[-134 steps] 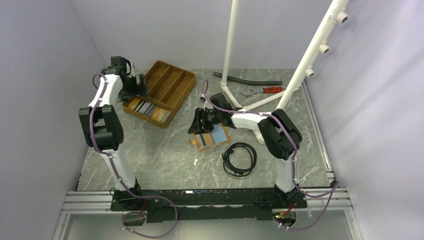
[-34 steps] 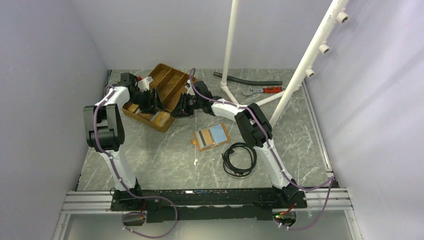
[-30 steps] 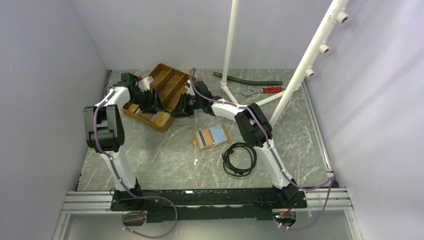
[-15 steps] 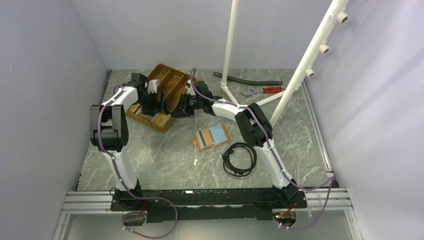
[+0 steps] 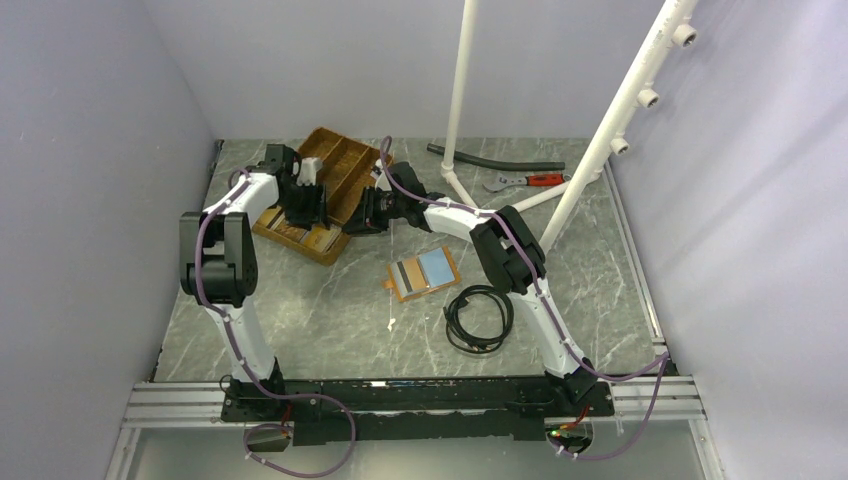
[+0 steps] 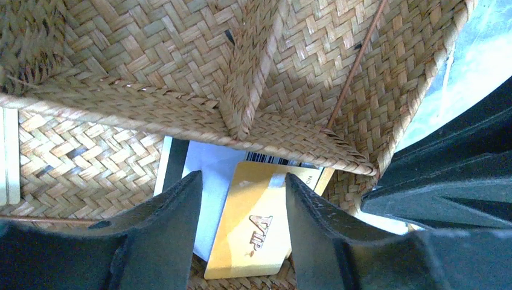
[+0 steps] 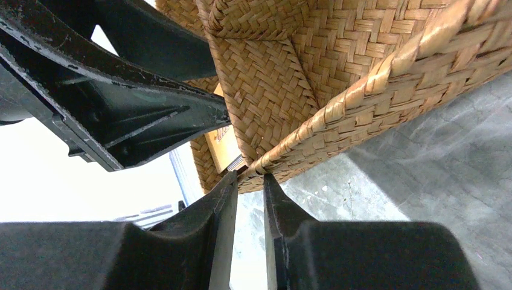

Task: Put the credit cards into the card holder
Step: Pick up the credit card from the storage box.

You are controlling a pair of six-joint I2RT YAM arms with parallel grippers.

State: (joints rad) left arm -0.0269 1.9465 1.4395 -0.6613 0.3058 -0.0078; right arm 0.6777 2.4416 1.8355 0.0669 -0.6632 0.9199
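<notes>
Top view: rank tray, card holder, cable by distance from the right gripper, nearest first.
1. tray: touching, its near corner rim pinched in the right gripper.
2. card holder: lying open, toward the robot's right and nearer.
3. cable: coiled, just past the holder.

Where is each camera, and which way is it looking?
Top external: high behind the arm bases, looking down at the table; the left arm and right arm show.
Left wrist: on the left arm, looking down into the woven tray at a gold card; the left end effector shows.
Right wrist: low beside the tray, facing its rim; the right end effector shows.
Shared: both wrist views see the tray.
</notes>
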